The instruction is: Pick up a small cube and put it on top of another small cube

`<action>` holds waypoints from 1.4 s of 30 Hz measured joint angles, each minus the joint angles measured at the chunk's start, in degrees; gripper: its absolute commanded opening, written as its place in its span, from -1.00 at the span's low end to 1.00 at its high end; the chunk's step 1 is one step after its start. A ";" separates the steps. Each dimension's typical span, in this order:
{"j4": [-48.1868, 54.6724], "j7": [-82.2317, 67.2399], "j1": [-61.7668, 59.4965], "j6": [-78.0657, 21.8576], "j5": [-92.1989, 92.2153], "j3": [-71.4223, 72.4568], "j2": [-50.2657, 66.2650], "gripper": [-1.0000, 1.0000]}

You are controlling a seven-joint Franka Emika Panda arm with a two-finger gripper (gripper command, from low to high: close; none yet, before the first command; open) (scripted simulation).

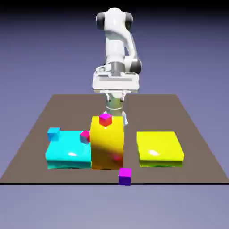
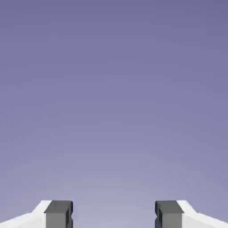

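Observation:
The small purple cube (image 1: 125, 175) sits on the table near its front edge, just in front of a tall yellow-orange block (image 1: 107, 145). One small hot-pink cube (image 1: 105, 119) rests on top of that tall block. A second pink cube (image 1: 85, 136) lies on the cyan slab (image 1: 67, 154), against the tall block's left side. My gripper (image 1: 115, 89) hangs high behind the tall block, far from the purple cube. In the hand view its grey fingertips (image 2: 58, 213) stand apart, and the gripper (image 2: 114, 214) is open with only backdrop between them.
A small cyan cube (image 1: 53, 133) stands on the cyan slab's far left corner. A flat yellow slab (image 1: 159, 149) lies at the exterior view's right. The brown table (image 1: 197, 152) ends just in front of the purple cube.

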 measured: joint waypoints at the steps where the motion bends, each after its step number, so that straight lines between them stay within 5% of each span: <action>1: 1.53 -1.10 0.37 -1.79 -1.38 0.18 2.08 0.00; 29: 44.46 -32.00 10.65 -51.81 -39.96 5.33 60.21 0.00; 34: 44.40 -29.17 9.57 -45.54 -44.28 2.79 66.78 0.00; 35: 44.40 -29.15 9.57 -45.49 -44.31 2.77 66.83 -1.00; 42: 45.81 -29.50 13.76 -53.74 -41.33 2.42 56.97 -1.00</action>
